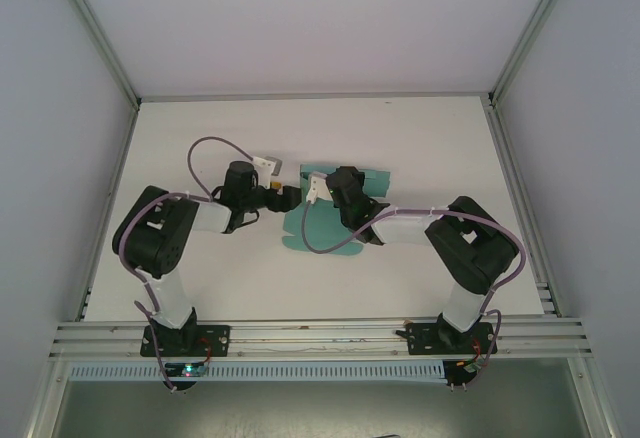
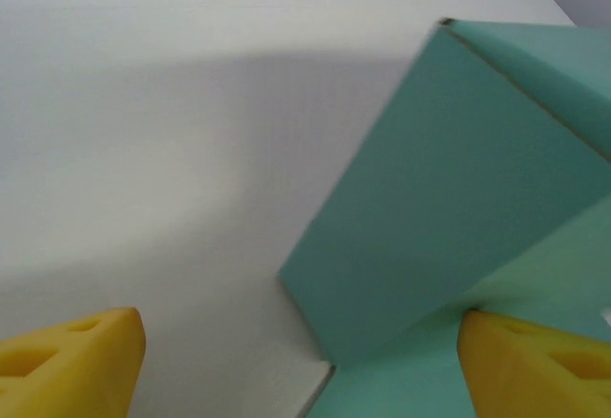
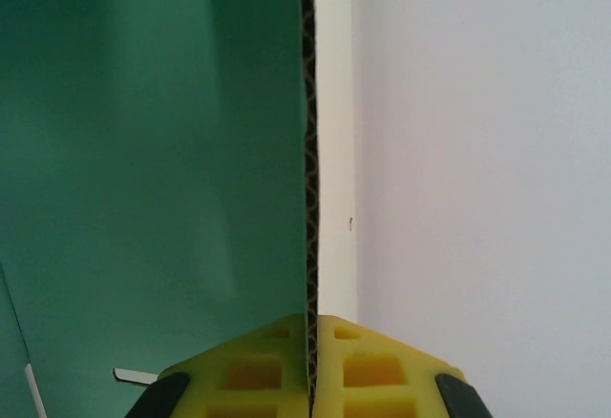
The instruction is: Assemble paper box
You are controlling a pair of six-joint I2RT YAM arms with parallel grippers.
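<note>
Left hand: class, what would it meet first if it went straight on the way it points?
Probably the paper box: its raised teal wall stands just ahead of the left hand.

You've got the box mid-table: thin teal-green card, mostly a flat die-cut sheet, with rounded flaps at its near edge. One panel is folded up off the table along a crease. The cut edge shows corrugation.
</note>
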